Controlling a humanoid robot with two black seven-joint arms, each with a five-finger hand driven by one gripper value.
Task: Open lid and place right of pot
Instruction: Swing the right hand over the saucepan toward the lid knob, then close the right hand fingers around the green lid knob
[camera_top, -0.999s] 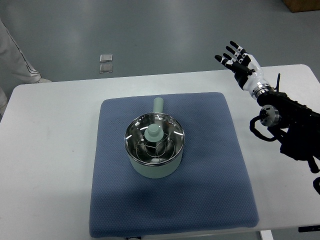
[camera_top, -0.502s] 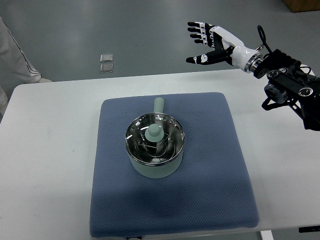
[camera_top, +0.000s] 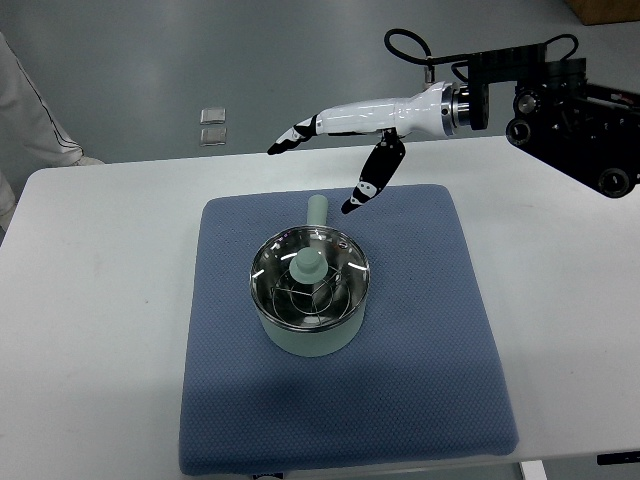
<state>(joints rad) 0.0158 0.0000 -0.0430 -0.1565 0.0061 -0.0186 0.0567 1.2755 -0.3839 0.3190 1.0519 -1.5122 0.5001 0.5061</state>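
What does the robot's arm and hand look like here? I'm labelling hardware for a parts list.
Only the right arm shows. Its right hand has a glossy white shell with slim fingers banded white and black, ending in black tips. A silver metal wrist ring joins it to a boxy black forearm, with a black cable loop above.

A pale green pot (camera_top: 308, 318) stands upright near the middle of a blue mat, slightly left of its centre. Its short green handle (camera_top: 316, 210) points toward the far side. A glass lid (camera_top: 309, 276) with a shiny metal rim sits closed on top of the pot, lying flat, and a round pale green knob (camera_top: 307, 264) rises from the lid's centre.
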